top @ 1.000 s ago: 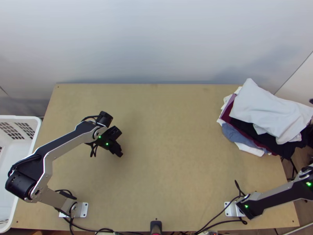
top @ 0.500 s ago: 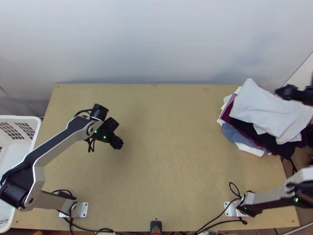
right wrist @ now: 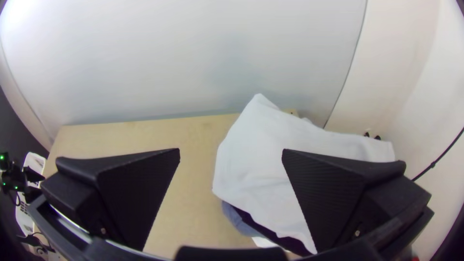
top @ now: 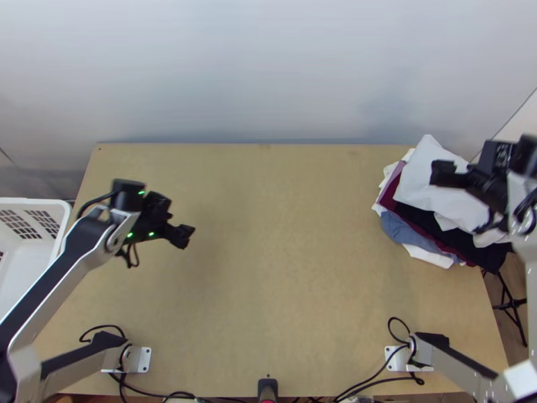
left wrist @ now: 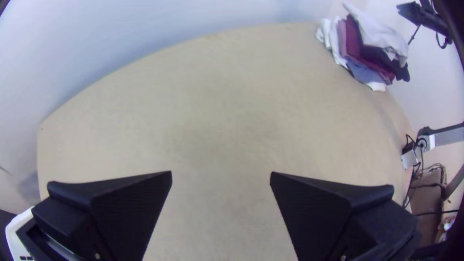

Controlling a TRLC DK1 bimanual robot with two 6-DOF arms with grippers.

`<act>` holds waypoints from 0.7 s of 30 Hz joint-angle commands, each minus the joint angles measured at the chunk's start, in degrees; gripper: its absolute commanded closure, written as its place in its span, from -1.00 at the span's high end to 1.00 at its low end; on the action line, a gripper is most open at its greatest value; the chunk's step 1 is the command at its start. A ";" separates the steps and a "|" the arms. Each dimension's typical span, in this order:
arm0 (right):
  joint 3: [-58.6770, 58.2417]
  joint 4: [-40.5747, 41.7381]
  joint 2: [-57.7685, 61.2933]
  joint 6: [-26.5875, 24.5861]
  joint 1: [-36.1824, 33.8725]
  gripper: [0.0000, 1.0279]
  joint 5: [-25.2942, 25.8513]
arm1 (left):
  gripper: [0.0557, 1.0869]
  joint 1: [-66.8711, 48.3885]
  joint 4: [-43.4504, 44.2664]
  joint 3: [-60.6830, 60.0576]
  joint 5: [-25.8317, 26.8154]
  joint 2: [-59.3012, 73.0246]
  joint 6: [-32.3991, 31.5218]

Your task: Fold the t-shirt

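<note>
In the top view, a pile of clothes (top: 401, 232) sits at the right side of the desk (top: 288, 269), toward its far edge, partly hanging past the side. A white garment (top: 417, 180) lies loosely over the pile, with burgundy, blue, black and more white cloth layered beneath it. Which piece is the t-shirt cannot be told from the pictures. The right pincer (top: 440, 173) is over the white garment; whether it touches the cloth cannot be told. The left pincer (top: 185, 236) is over the left part of the desk, well apart from the pile. A white basket (top: 50, 202) stands beside the desk's left side.

In the left wrist view, the left pincer (left wrist: 221, 176) is spread wide, its two fingers (left wrist: 126, 208) well apart, with desk surface seen between them. The pile is far beyond them, layered and uneven, the white garment uppermost.

In the right wrist view, the right pincer (right wrist: 231, 153) is spread wide too. The white garment reaches from the gap between its fingers to behind one of them, draped smoothly with a pointed corner. Blue and dark cloth peeks from under its edge. Farther off, the left arm shows near the white basket.
</note>
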 commanded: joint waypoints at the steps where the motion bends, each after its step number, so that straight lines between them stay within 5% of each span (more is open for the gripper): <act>1: -15.17 6.58 -11.14 8.72 5.44 0.91 5.48 | 0.92 6.53 6.75 -8.29 -1.64 -15.75 -0.99; 4: -19.82 7.20 -15.80 6.52 8.07 0.91 5.75 | 0.92 11.36 10.00 -13.83 -1.73 -23.92 -0.55; 13: -33.62 18.19 -30.48 -2.27 12.82 0.91 21.39 | 0.92 17.60 13.43 -27.37 -1.82 -45.54 1.48; 21: -50.94 34.36 -45.25 -10.79 13.08 0.91 22.18 | 0.92 22.61 18.71 -32.38 -0.76 -52.31 1.48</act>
